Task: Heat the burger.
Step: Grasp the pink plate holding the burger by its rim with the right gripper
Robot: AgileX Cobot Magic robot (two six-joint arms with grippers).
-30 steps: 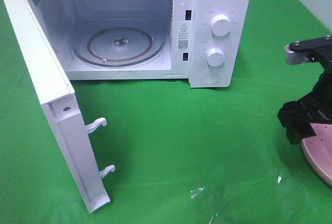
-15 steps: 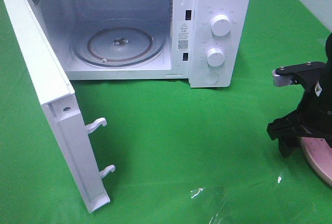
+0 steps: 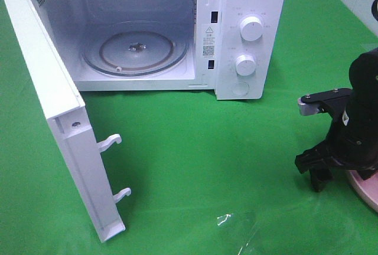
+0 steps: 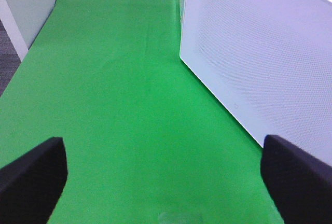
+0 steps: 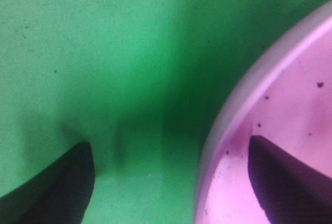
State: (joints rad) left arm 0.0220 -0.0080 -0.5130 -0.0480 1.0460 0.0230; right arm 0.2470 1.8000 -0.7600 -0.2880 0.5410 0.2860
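Observation:
The burger is out of view in every frame. A pink speckled plate (image 3: 367, 193) lies at the right edge of the green cloth, mostly cut off. My right gripper (image 3: 329, 177) is low over the plate's left rim. In the right wrist view it (image 5: 171, 182) is open and straddles the rim, one finger over the cloth and the other over the plate (image 5: 290, 105). My left gripper (image 4: 163, 182) is open and empty above the cloth, beside the outer face of the microwave door (image 4: 259, 53). It does not show in the exterior view.
A white microwave (image 3: 248, 7) stands at the back with its door (image 3: 53, 107) swung wide toward the front left. Its glass turntable (image 3: 136, 51) is bare. A scrap of clear film (image 3: 236, 222) lies on the cloth near the front edge.
My right arm has moved left and down at the plate's left rim. The microwave and its door have not moved.

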